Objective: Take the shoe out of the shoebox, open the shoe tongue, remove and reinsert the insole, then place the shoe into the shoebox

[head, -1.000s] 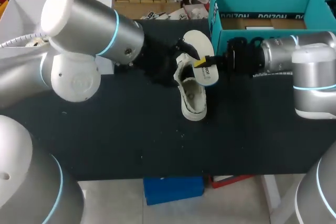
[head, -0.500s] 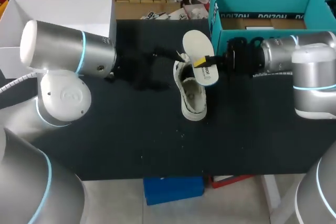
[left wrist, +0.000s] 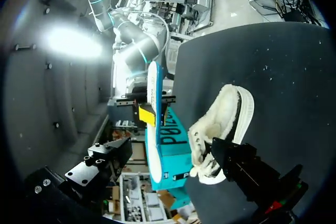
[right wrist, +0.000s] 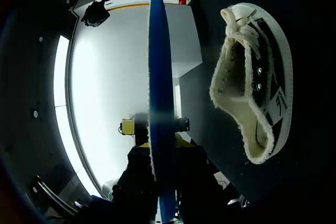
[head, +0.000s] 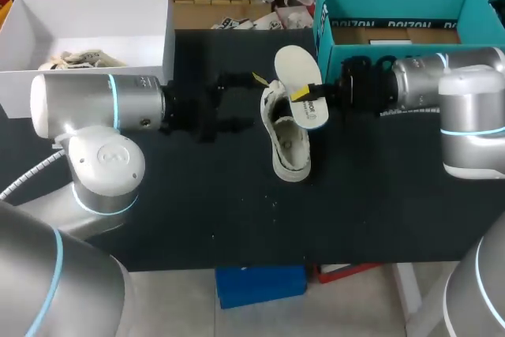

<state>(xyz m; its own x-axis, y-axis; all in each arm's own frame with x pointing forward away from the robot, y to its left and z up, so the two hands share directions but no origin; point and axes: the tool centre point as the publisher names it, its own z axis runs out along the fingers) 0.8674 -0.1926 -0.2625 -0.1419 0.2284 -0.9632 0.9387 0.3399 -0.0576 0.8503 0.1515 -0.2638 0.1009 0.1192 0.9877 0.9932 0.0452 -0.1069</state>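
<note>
Shoe of cream canvas [head: 289, 147] lies mid-bench, with bare black bench [head: 237, 211] before it. My right claw [head: 304, 99] clamps the white, blue-backed foam insole [head: 295, 65] beside the teal cardboard shoebox [head: 398, 1]; my left claw [head: 254, 102] has its fingers apart.

Likely a robotics lab — silver left arm [head: 102, 106] and right arm [head: 446, 84] flank one black table [head: 197, 211].
</note>
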